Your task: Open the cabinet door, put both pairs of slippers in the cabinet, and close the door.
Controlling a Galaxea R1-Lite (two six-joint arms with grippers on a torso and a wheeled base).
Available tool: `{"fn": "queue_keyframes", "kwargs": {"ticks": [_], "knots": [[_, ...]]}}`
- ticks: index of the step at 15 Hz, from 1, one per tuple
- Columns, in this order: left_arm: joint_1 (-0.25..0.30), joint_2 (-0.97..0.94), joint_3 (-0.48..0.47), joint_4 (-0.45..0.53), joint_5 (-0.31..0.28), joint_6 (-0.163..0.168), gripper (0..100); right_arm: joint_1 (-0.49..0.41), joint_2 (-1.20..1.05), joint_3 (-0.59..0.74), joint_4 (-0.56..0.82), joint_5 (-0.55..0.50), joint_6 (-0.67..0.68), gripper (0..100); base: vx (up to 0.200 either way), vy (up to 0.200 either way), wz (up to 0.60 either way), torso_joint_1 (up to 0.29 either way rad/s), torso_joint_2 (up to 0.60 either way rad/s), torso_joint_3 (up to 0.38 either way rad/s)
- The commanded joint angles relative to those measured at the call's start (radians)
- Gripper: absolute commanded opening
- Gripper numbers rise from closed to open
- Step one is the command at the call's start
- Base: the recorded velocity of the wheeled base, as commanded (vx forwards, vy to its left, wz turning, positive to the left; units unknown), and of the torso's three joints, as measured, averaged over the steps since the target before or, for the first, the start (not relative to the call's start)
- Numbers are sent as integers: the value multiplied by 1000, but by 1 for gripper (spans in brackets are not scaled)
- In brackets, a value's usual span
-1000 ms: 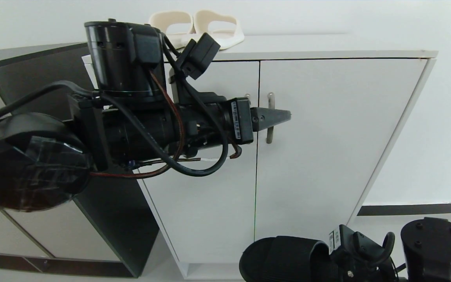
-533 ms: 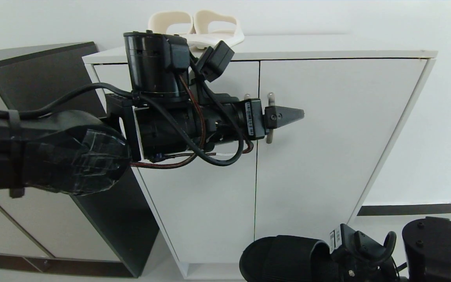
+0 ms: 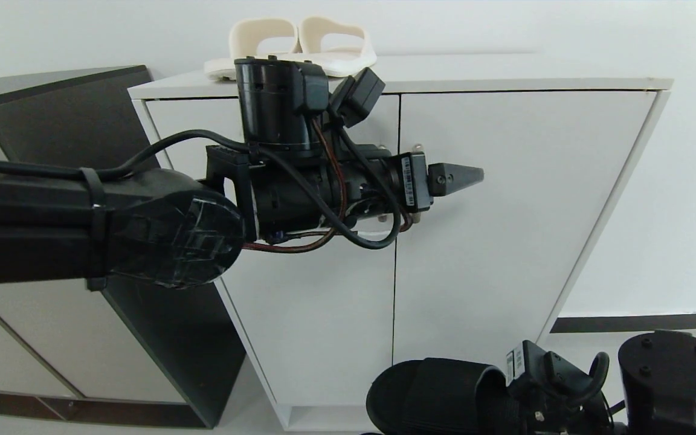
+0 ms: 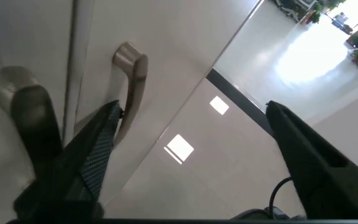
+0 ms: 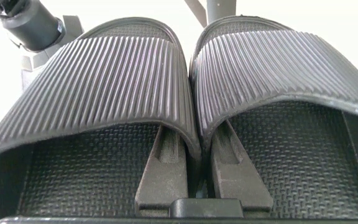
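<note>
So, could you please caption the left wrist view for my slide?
Open left gripper at the handle of the shut cabinet door.

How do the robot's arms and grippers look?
Both arms are black. The left arm has a rounded shell, a cylindrical joint, looping black and reddish-brown cables and a white label. The left gripper has dark tapering fingers, the right gripper flat dark ones. The right arm shows a round cap with screw holes.
</note>
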Motion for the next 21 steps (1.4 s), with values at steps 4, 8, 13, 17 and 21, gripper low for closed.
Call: {"fn": "queue_keyframes", "kwargs": {"ticks": [4,8,13,17,21], "knots": [[-15,-32,39,-1,-5,1,0,0,4,4,1,4,0,0,0,0,0,0,0,0],[-74,-130,183,-71,-6,30,0,20,-2,18,0,4,-2,0,0,0,0,0,0,0],[-80,-268,332,-119,0,32,0,34,-2,16,0,4,-3,0,0,0,0,0,0,0],[-23,-353,396,-119,-6,29,0,42,3,16,0,4,-3,0,0,0,0,0,0,0],[24,-267,326,-133,-22,25,0,50,4,15,0,4,-3,0,0,0,0,0,0,0]]}}
